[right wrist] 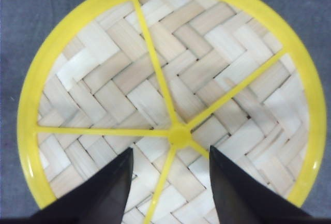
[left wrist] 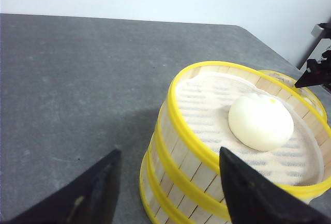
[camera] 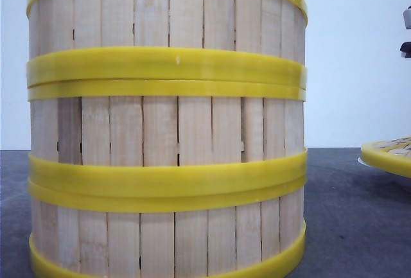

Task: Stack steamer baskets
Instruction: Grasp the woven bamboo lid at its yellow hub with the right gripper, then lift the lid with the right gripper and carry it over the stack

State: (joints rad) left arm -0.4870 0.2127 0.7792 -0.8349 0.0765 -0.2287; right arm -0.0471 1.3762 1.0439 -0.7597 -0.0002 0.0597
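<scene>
Three steamer baskets stand stacked, filling the front view: top, middle, bottom. In the left wrist view the top basket holds a white bun on a pale cloth liner. My left gripper is open, one finger outside the stack's wall and the other over the top rim, gripping nothing. My right gripper is open just above the flat woven lid, near its yellow hub, holding nothing. The right gripper's black fingers also show beyond the stack.
The woven lid lies on the grey table to the right of the stack. Its rim peeks out behind the stack in the left wrist view. A pale wall stands behind the table.
</scene>
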